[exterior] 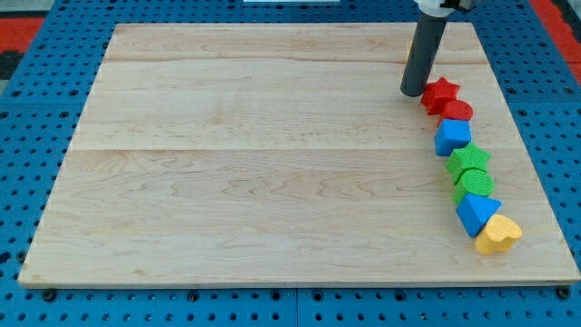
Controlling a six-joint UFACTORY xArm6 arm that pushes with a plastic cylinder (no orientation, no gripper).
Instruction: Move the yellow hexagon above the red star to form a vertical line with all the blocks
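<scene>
My tip [414, 93] rests on the board near the view's top right, just left of the red star [441, 93] and almost touching it. Below the star a slightly slanted column runs down the right side: red cylinder [458, 112], blue block [452, 137], green star [468, 161], green cylinder [476, 184], blue triangle [477, 214], yellow heart [497, 235]. No yellow hexagon shows clearly. Only a thin yellowish sliver [406, 60] peeks out at the rod's left edge, and the rod hides the rest.
The wooden board [254, 163] lies on a blue perforated table [27, 182]. The block column is close to the board's right edge. The rod's white mount [443, 5] is at the view's top.
</scene>
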